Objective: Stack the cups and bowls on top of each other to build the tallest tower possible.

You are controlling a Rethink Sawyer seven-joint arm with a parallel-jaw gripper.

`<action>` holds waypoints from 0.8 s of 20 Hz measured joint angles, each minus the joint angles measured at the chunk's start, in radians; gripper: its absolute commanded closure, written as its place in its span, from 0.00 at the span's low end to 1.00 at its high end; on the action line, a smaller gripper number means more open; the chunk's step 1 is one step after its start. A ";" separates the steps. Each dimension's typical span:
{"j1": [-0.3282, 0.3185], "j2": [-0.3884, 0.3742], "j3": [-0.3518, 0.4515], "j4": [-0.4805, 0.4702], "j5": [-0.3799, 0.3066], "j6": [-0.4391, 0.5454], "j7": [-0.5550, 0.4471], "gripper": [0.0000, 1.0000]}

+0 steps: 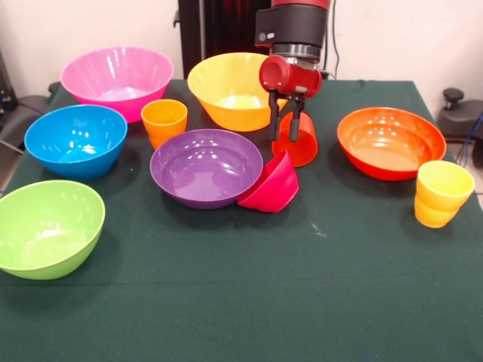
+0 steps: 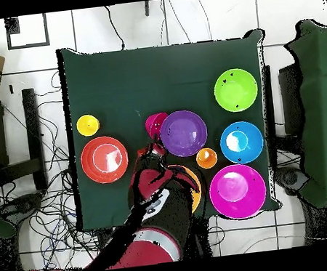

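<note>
My gripper is open at the plain red-orange cup, which is tilted between the yellow bowl and the orange-red bowl. A small magenta bowl leans tilted against the wide purple bowl. The ribbed orange cup stands upright behind the purple bowl. Alone at the right edge sits the ribbed yellow cup. Pink, blue and green bowls line the left side. In the overhead view my arm covers most of the yellow bowl, and the gripper is beside the purple bowl.
Everything stands singly on the dark green tablecloth. Its front edge has no objects on it. Cables lie on the floor around the table.
</note>
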 measured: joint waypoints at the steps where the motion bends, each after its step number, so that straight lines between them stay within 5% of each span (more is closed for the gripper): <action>1: -0.010 -0.002 0.009 0.000 0.000 -0.004 0.003 0.00; 16: -0.034 0.000 0.028 -0.004 0.000 -0.021 0.013 0.00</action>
